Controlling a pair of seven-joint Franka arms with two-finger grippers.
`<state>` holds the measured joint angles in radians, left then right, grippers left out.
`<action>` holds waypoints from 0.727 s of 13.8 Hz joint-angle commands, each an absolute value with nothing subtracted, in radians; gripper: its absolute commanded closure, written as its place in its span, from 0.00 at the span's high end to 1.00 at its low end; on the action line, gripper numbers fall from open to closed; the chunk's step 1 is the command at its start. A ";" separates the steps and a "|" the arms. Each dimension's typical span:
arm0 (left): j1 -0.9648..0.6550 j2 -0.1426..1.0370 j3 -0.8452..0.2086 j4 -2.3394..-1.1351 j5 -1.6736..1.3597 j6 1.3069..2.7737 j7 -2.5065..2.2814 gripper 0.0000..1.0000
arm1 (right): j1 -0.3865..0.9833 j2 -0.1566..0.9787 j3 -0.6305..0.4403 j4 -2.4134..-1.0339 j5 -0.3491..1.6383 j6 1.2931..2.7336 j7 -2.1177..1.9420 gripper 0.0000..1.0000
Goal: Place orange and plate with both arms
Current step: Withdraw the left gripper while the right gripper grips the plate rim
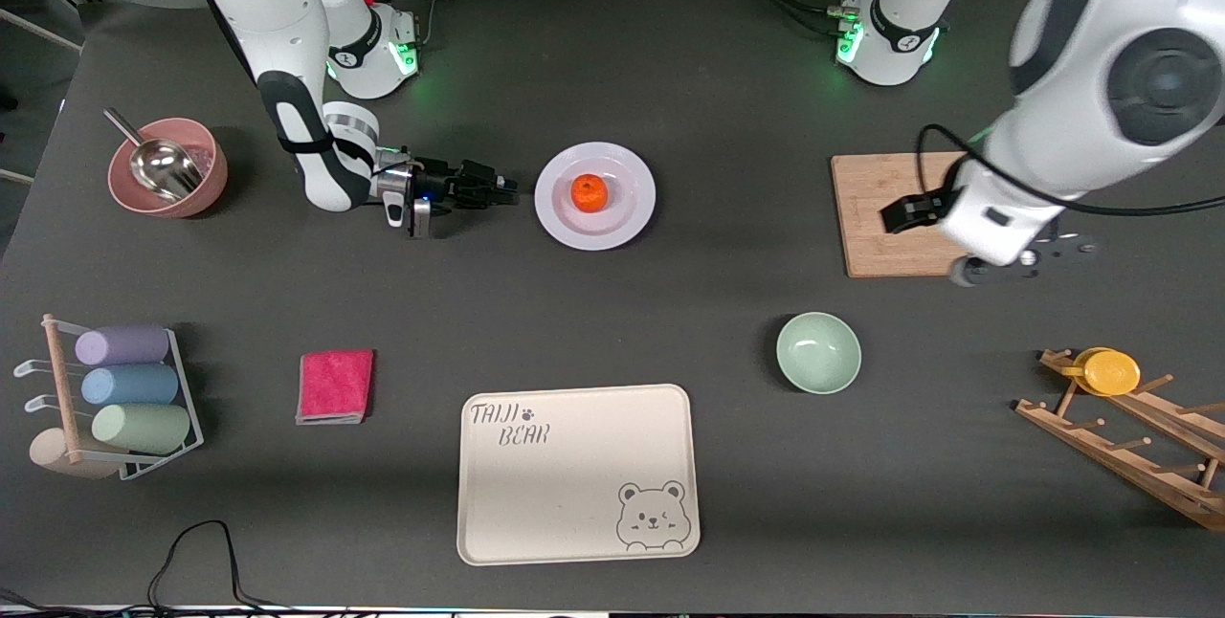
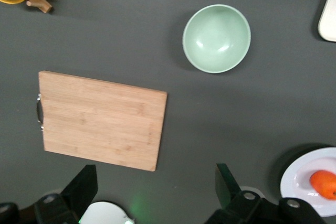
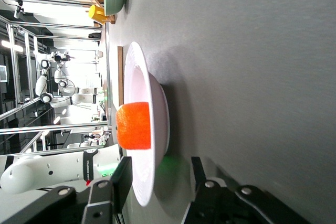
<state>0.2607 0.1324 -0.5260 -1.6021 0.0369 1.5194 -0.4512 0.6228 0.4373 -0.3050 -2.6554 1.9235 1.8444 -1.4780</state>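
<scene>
Orange (image 1: 590, 192) rested in the centre of the plate (image 1: 595, 159) as I viewed the table (image 1: 670, 312) remotely. Right pincer (image 1: 505, 186) lay low and level just beside the plate's rim at the right arm's end, jaws partly apart with the rim edge between them in the right wrist view; I could not tell whether the pads touched it. Left pincer (image 2: 152, 192) hung fully open and empty over the cutting board (image 1: 890, 216), moving quickly. Green bowl (image 1: 818, 352) and bear tray (image 1: 577, 474) stood nearer the front camera. I judged the orange placed and the plate's move not yet done: grip, lift and set-down remained, the tray perhaps its destination.
</scene>
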 commanded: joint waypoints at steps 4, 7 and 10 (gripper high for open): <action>0.072 -0.073 -0.126 -1.750 -0.054 1.516 -0.146 1.00 | 0.681 0.483 -0.246 -2.603 2.083 1.847 -1.505 0.52; 0.040 -0.097 -0.078 -1.772 -0.057 1.519 -0.110 1.00 | 0.683 0.486 -0.230 -2.595 2.095 1.855 -1.503 0.52; 0.040 -0.100 -0.078 -1.784 -0.055 1.531 -0.106 1.00 | 0.681 0.486 -0.224 -2.594 2.100 1.856 -1.502 0.43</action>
